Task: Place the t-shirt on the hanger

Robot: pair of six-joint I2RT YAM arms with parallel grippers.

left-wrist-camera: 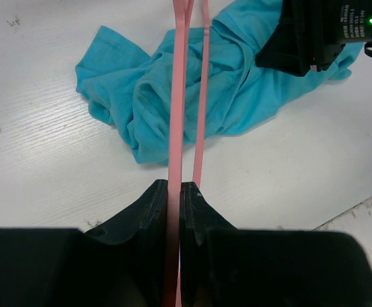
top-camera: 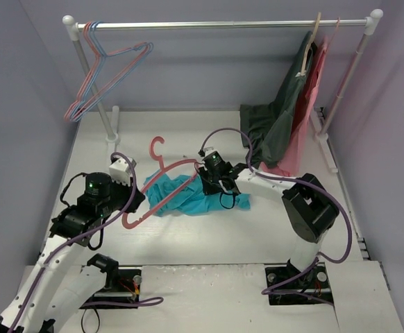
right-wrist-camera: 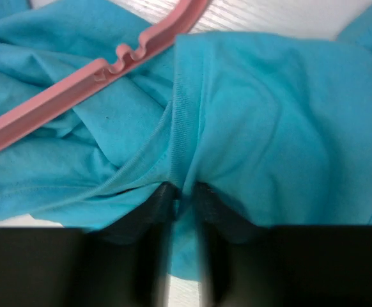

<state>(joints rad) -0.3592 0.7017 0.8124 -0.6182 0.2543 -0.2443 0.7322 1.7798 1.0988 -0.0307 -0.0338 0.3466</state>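
1. Black fingers [left-wrist-camera: 154, 204] of the left gripper [left-wrist-camera: 174, 188] fill the bottom of the left wrist view. They are pressed together on one thin bar of the hanger [left-wrist-camera: 178, 96], with no gap showing at either side of it.
2. Seen from above, the left gripper [top-camera: 136, 201] holds the hanger [top-camera: 178, 165] near its lower left corner. The hook curls towards the back of the table [top-camera: 188, 243], and one shoulder reaches over to the right gripper [top-camera: 212, 186].
3. A second bar of the hanger runs just beside the gripped one in the left wrist view. Both cross over the t-shirt [left-wrist-camera: 224, 83].
4. The t-shirt [top-camera: 188, 198] lies crumpled on the table between the two arms, partly under the hanger's frame, with nothing threaded through it.
5. In the right wrist view, the right gripper [right-wrist-camera: 184, 192] is down on the t-shirt [right-wrist-camera: 269, 115]. Its jaws are nearly together, with a ribbed band of the cloth in the narrow gap between them.
6. The notched shoulder of the hanger [right-wrist-camera: 77, 89] is held slantwise above the cloth, just beyond those fingertips.
7. At the back stands a clothes rail [top-camera: 223, 25]. Spare blue and pink hangers [top-camera: 112, 59] hang at its left end, and a dark grey-green garment [top-camera: 278, 125] and a pink garment [top-camera: 306, 118] hang at its right end.
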